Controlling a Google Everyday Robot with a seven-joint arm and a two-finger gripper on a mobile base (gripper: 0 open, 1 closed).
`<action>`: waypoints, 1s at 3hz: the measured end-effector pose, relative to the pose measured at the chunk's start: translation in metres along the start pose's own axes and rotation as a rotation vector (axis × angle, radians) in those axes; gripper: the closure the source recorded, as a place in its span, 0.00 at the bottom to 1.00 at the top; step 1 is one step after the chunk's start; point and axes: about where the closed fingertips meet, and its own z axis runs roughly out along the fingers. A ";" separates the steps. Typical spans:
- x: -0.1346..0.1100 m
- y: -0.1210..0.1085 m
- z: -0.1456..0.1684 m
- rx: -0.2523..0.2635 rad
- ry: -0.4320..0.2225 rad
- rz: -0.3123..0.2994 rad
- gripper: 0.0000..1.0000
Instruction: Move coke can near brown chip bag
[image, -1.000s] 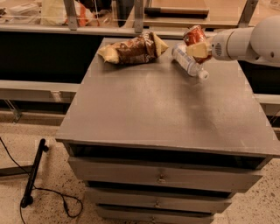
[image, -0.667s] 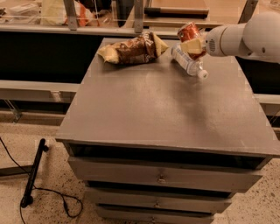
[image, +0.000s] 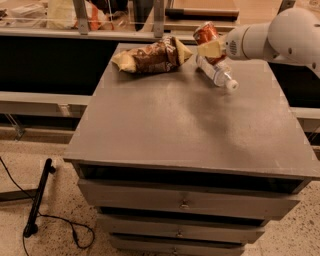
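The coke can (image: 205, 33) is off the desk (image: 175, 130), held tilted in the air above the far edge, right of that edge's middle. The end effector (image: 209, 48) is closed on it: one tan finger crosses the can's lower part, and the white arm reaches in from beyond the right edge. Over the last second the can has travelled leftward along the far edge and risen a little. It has gone from hanging over the cap end of the water bottle (image: 217, 74) to hanging above the bottle's far end. The gap to the brown chip bag (image: 152, 56) has shrunk accordingly.

The bag lies crumpled at the far edge, left of the can, its tan right tip pointing toward it. A narrow strip of bare desk shows between that tip and the bottle. The bottle lies on its side just below the can, white cap aimed toward the right edge; it has not shifted.

I judge the carry to be well advanced but not finished. The can is already near the bag, yet it is airborne. What remains is a short further move left and a descent onto the strip beside the bag's right tip. The bottle underneath is the thing to avoid on the way down, since a lowered can could knock it rolling.
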 end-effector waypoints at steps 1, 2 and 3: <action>0.003 0.012 0.014 -0.038 0.012 0.007 1.00; 0.010 0.022 0.028 -0.059 0.034 0.011 1.00; 0.025 0.029 0.041 -0.062 0.077 0.019 1.00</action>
